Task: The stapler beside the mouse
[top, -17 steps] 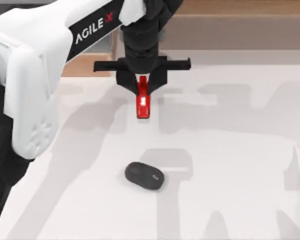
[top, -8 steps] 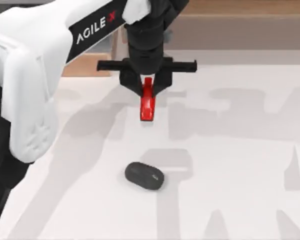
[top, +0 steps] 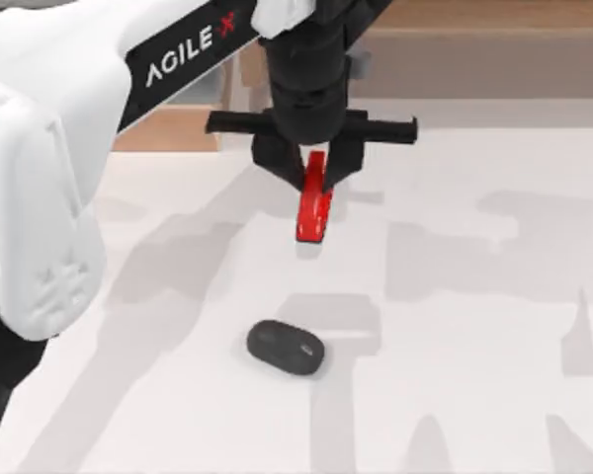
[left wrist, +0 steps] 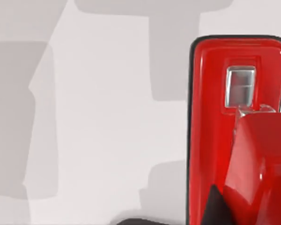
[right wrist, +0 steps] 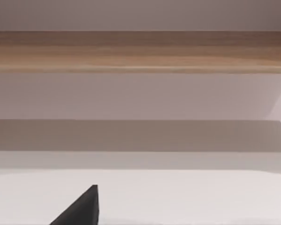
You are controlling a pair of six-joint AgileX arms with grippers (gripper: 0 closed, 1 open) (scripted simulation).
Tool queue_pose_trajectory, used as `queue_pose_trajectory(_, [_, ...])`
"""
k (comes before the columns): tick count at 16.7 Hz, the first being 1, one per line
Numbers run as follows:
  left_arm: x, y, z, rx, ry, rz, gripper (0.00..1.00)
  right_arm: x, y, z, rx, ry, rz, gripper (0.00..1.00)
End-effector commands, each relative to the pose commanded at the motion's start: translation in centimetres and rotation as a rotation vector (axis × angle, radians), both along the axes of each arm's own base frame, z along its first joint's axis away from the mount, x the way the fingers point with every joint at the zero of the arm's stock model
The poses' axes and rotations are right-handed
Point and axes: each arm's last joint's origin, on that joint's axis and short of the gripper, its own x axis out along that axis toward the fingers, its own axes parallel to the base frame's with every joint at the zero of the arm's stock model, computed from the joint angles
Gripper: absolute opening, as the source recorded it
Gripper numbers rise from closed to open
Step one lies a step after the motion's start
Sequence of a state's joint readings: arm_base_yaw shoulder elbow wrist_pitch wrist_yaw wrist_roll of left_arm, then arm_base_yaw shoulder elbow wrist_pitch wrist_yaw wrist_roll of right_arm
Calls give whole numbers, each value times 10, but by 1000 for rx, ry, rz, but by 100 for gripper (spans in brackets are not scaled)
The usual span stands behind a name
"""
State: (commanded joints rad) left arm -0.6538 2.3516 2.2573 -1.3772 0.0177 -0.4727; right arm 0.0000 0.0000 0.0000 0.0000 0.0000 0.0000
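My left gripper (top: 314, 170) is shut on the red stapler (top: 314, 209), which hangs nose-down above the far middle of the table. In the left wrist view the stapler (left wrist: 225, 136) is close up, glossy red with a small metal plate near its tip. The dark oval mouse (top: 287, 347) lies flat on the table nearer the front, a little to the left of the stapler and well apart from it. A dark fingertip (right wrist: 82, 208) of the right gripper pokes into the right wrist view.
The white table (top: 474, 326) carries broad grey shadows of the arms. A wooden ledge (top: 474, 39) runs along the back. The left arm's white link (top: 49, 197) overhangs the table's left side.
The left gripper has carried the stapler to the right and slightly forward over the last second. The mouse has stayed put.
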Motion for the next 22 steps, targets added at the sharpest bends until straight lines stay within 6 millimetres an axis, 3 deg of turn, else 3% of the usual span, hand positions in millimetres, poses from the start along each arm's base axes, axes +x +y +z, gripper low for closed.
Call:
queue_pose_trajectory(7, [11, 2, -8, -13, -45, 51, 0, 0, 0, 0, 0, 0, 0, 100])
queue_pose_trajectory(16, [42, 20, -73, 46, -18, 153, 0, 0, 0, 0, 0, 0, 0, 100])
queue_pose_trajectory(21, [42, 20, -74, 47, -17, 153, 0, 0, 0, 0, 0, 0, 0, 100])
queue_pose_trajectory(22, [42, 20, -74, 47, -17, 153, 8, 0, 0, 0, 0, 0, 0, 100])
